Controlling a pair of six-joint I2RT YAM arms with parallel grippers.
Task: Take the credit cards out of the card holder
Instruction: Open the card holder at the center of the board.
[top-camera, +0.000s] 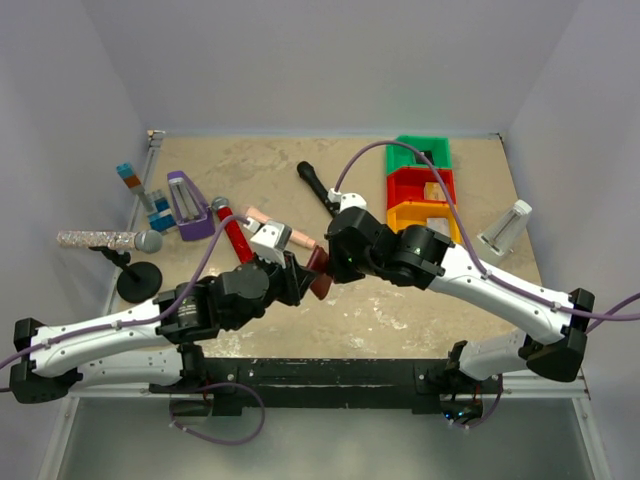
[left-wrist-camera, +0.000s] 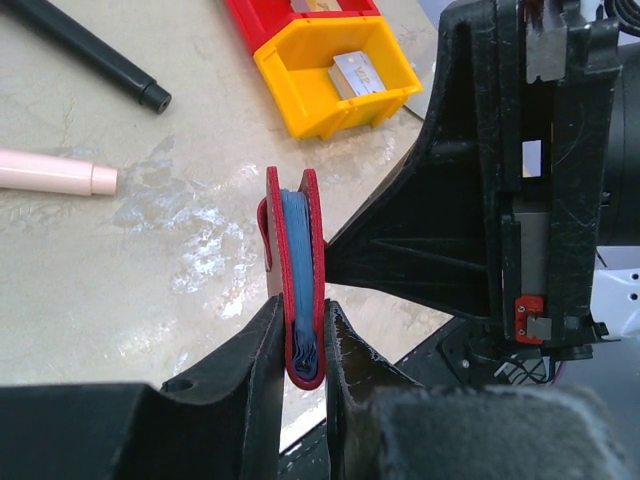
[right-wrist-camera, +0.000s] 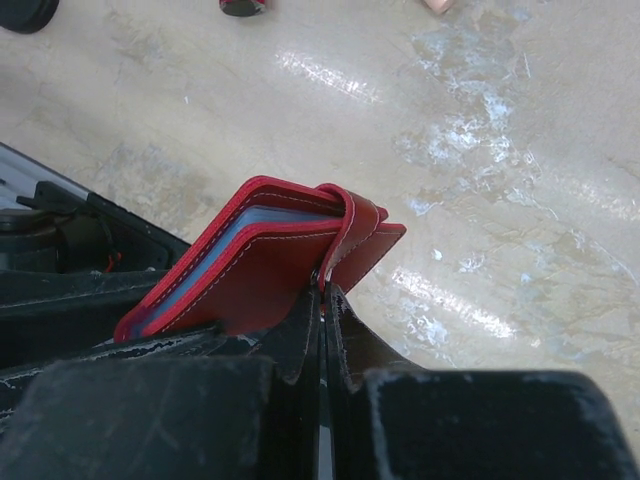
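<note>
Progress looks slight: the card holder (left-wrist-camera: 298, 262) is folded nearly shut and hangs in the air between the two arms, clear of the table (left-wrist-camera: 180, 240). The left gripper (left-wrist-camera: 303, 352) is clamped on its folded spine, jaws narrowed to the wallet's thickness, so the open edge points away from that hand. The right gripper (right-wrist-camera: 325, 300) is pinched fully together on the red strap (right-wrist-camera: 352, 222) that wraps over the closed edge, right at its fingertips. Blue sleeves show between the red covers, but no card sticks out of them, and how many cards are inside cannot be told.

Beyond the left gripper, past the holder, a silver-grey card (left-wrist-camera: 358, 72) lies in a yellow bin (left-wrist-camera: 300, 105); it may be one of the credit cards, already out, though that is only a guess.

What is left, by my reading: undo the strap, spread the covers, then draw the cards from the sleeves one by one.
</note>
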